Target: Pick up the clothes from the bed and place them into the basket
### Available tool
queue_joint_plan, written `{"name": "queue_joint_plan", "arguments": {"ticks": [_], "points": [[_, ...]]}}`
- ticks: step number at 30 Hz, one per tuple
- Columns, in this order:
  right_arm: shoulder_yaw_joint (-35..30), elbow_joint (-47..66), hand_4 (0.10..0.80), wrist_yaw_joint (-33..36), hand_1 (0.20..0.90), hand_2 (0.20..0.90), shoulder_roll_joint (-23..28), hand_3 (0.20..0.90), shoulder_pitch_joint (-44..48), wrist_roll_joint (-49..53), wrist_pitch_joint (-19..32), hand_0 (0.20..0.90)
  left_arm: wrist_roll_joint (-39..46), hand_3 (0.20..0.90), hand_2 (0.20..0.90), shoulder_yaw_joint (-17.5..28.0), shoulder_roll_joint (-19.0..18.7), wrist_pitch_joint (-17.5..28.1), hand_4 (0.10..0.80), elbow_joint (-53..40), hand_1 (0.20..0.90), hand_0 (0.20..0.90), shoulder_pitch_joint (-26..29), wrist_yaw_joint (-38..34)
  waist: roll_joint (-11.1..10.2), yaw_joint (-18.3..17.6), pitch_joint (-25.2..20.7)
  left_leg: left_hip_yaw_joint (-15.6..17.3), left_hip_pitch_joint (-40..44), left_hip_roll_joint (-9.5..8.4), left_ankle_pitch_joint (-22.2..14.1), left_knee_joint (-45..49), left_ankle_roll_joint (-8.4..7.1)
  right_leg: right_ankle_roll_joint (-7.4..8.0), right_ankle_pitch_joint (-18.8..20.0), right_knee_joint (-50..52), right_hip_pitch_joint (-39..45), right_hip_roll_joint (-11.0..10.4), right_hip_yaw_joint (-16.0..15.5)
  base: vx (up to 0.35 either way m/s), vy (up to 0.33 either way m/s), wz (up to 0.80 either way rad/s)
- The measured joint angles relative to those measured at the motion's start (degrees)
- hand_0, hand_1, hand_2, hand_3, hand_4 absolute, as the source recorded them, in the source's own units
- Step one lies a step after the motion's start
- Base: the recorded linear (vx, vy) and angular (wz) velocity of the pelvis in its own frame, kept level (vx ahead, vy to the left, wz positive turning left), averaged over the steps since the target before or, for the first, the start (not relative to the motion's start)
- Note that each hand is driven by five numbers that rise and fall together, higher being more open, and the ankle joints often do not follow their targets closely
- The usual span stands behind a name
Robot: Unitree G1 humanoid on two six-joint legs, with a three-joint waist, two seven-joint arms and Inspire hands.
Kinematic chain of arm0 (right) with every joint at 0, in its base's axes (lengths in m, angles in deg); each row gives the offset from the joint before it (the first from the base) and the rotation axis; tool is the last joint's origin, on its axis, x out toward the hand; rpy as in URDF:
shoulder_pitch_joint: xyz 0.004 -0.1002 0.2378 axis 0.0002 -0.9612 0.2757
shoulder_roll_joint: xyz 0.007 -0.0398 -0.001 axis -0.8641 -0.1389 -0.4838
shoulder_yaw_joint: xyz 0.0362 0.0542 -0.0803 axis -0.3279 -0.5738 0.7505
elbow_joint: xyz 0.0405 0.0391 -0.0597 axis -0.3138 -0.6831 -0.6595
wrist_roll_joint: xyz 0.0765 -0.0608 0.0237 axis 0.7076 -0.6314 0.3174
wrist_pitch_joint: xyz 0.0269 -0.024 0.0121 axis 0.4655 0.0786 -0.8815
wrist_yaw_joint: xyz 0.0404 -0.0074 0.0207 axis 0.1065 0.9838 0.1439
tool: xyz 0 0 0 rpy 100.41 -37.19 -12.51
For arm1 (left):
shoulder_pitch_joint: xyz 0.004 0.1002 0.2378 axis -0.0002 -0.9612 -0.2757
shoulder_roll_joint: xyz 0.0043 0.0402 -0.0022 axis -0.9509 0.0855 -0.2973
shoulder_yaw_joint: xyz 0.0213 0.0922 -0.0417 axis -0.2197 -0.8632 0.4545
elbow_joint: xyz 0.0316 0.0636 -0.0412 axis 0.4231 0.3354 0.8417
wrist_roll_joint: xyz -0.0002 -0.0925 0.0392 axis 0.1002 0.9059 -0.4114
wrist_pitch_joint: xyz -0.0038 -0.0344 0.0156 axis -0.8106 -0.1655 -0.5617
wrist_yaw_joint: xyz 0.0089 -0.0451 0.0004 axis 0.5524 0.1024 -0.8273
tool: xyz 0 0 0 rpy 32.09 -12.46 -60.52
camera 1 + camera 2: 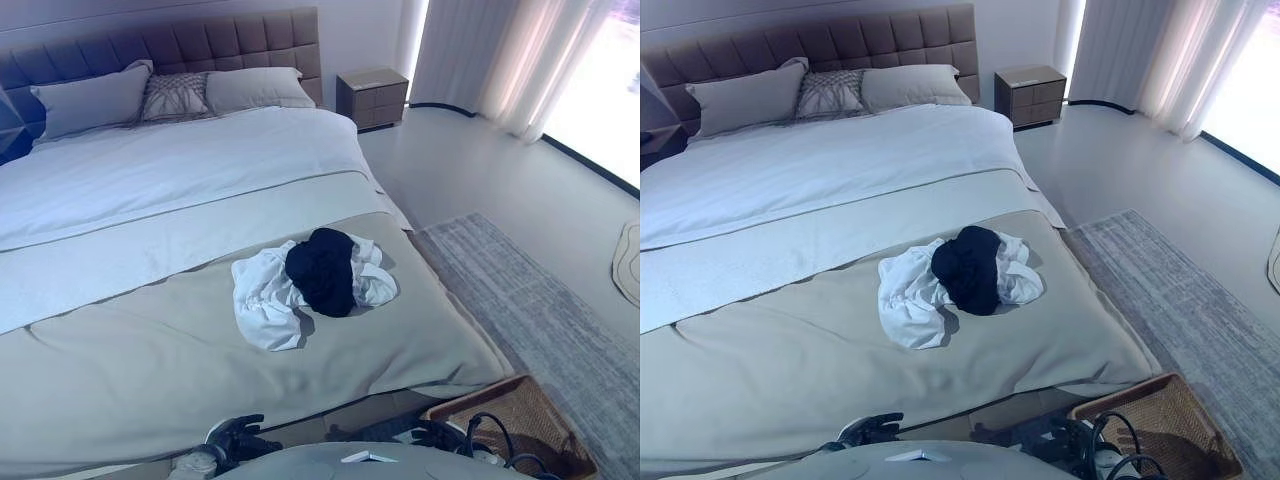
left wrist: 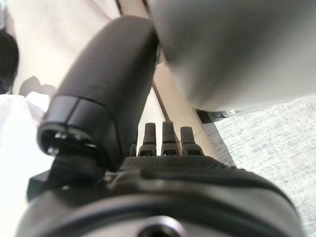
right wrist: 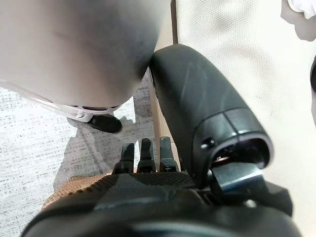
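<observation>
A black garment (image 1: 322, 270) lies on top of a crumpled white garment (image 1: 262, 300) near the foot of the bed (image 1: 150, 350), towards its right side. A brown wicker basket (image 1: 520, 420) stands on the floor by the bed's lower right corner, and its rim (image 3: 61, 192) also shows in the right wrist view. My left hand (image 1: 235, 440) hangs low at the foot of the bed, well short of the clothes. Its fingers (image 2: 163, 138) are straight and hold nothing. My right hand (image 3: 143, 182) is down beside the basket, its fingers (image 3: 142, 155) also straight and empty.
Three pillows (image 1: 95, 98) lean against the padded headboard (image 1: 230, 40). A nightstand (image 1: 372, 97) stands right of the bed's head. A grey rug (image 1: 540, 300) covers the floor right of the bed, and curtains (image 1: 500, 60) hang at the far right.
</observation>
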Motion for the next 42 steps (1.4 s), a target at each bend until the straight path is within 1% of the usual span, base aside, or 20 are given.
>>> {"name": "queue_joint_plan", "arguments": {"ticks": [12, 18, 30, 32, 34, 35, 36, 38, 40, 42], "points": [[0.02, -0.02, 0.8, 0.26, 0.9, 0.9, 0.0, 0.9, 0.02, -0.35, 0.19, 0.9, -0.86, 0.9, 0.9, -0.06, 0.04, -0.03, 0.8, -0.01, 0.9, 0.9, 0.21, -0.43, 0.19, 0.05, 0.08, -0.02, -0.03, 0.01, -0.01, 0.0, 0.02, 0.0, 0.0, 0.0, -0.01, 0.01, -0.02, 0.0, 0.0, 0.0], [0.0, -0.04, 0.8, 1.53, 0.9, 0.9, -0.01, 0.9, -0.05, -0.22, 0.17, 0.9, -3.15, 0.9, 0.9, -1.22, 0.17, -0.07, 0.8, -0.07, 0.9, 0.9, 0.86, -0.25, 0.43, -0.02, 0.21, -0.01, -0.02, 0.02, -0.01, 0.0, 0.02, 0.0, 0.0, 0.0, -0.02, 0.01, -0.02, 0.0, 0.0, 0.0], [-0.22, -1.15, 0.8, 2.67, 0.9, 0.9, -0.06, 0.9, -0.25, 3.8, 0.47, 0.9, -3.17, 0.9, 0.9, -1.66, 0.26, -0.13, 0.8, -0.06, 0.9, 0.9, 0.95, -0.28, 0.52, -0.1, 0.36, 0.03, 0.04, 0.01, -0.03, -0.01, 0.02, 0.0, 0.0, 0.0, 0.02, 0.01, 0.08, 0.0, 0.0, 0.0], [-0.25, -1.07, 0.8, 3.37, 0.9, 0.9, -0.14, 0.9, -0.8, 7.88, 2.66, 0.9, -3.17, 0.9, 0.9, -1.67, 0.36, 0.09, 0.8, -0.1, 0.9, 0.9, 0.93, -0.87, 0.51, -0.06, 0.45, 0.02, 0.05, 0.01, -0.03, -0.01, 0.02, 0.0, 0.0, 0.0, 0.03, 0.01, 0.07, 0.0, 0.0, 0.0], [-1.14, -0.2, 0.8, 3.63, 0.9, 0.9, -0.3, 0.9, -1.63, 14.47, 4.8, 0.9, -3.17, 0.9, 0.9, -1.65, 0.37, 0.18, 0.8, -0.12, 0.9, 0.9, 0.92, -1.66, 0.48, -0.17, 0.76, 0.04, 0.14, 0.01, -0.03, -0.01, 0.02, 0.0, 0.0, 0.0, 0.08, 0.01, 0.11, 0.011, 0.013, -0.02], [-3.78, 0.68, 0.8, 3.53, 0.9, 0.9, -0.75, 0.9, -2.18, 16.85, 5.26, 0.9, -3.19, 0.9, 0.9, -1.65, 0.47, 0.69, 0.8, -0.13, 0.9, 0.9, 0.79, -2.21, 0.51, -0.39, 1.05, 0.16, 0.32, 0.01, -0.08, -0.03, 0.1, -0.01, -0.01, 0.0, 0.02, 0.0, 0.3, 0.018, 0.029, -0.06], [-4.51, 0.82, 0.8, 3.59, 0.9, 0.9, -0.99, 0.9, -2.3, 17.99, 5.63, 0.9, -3.22, 0.9, 0.9, -1.66, 0.52, 1.09, 0.8, -0.12, 0.9, 0.9, 0.67, -2.49, 0.54, -0.38, 1.11, 0.2, 0.31, 0.02, -0.09, -0.03, 0.12, 0.0, -0.01, 0.0, 0.04, 0.0, 0.43, 0.018, 0.026, -0.09], [-5.26, 0.46, 0.8, 3.59, 0.9, 0.9, -1.13, 0.9, -2.34, 19.98, 5.78, 0.9, -4.24, 0.9, 0.9, -1.81, 0.51, 2.66, 0.8, -0.12, 0.9, 0.9, 0.44, -2.86, 0.72, -0.68, 1.52, 0.64, 0.34, 0.01, -0.11, -0.04, 0.13, 0.0, -0.01, 0.01, 0.0, -0.02, 0.75, 0.03, 0.016, -0.07], [-5.26, -0.06, 0.8, 3.38, 0.9, 0.9, -1.13, 0.9, -2.39, 20.38, 5.43, 0.9, -4.68, 0.9, 0.9, -1.86, 0.49, 2.97, 0.8, -0.13, 0.9, 0.9, 0.41, -2.94, 0.74, -0.86, 1.65, 0.64, 0.33, 0.01, -0.12, -0.07, 0.14, 0.0, -0.01, 0.0, 0.0, -0.02, 0.74, 0.027, -0.006, 0.0], [-5.71, -1.15, 0.8, 2.85, 0.9, 0.9, -1.11, 0.9, -2.45, 23.87, 4.34, 0.9, -5.33, 0.9, 0.9, -1.94, 0.44, 3.61, 0.8, -0.08, 0.9, 0.9, 0.33, -3.31, 0.73, -1.01, 1.76, 0.62, 0.33, 0.02, -0.14, -0.08, 0.13, 0.0, -0.01, 0.0, 0.07, 0.0, 0.71, 0.078, -0.016, 0.0]]}}
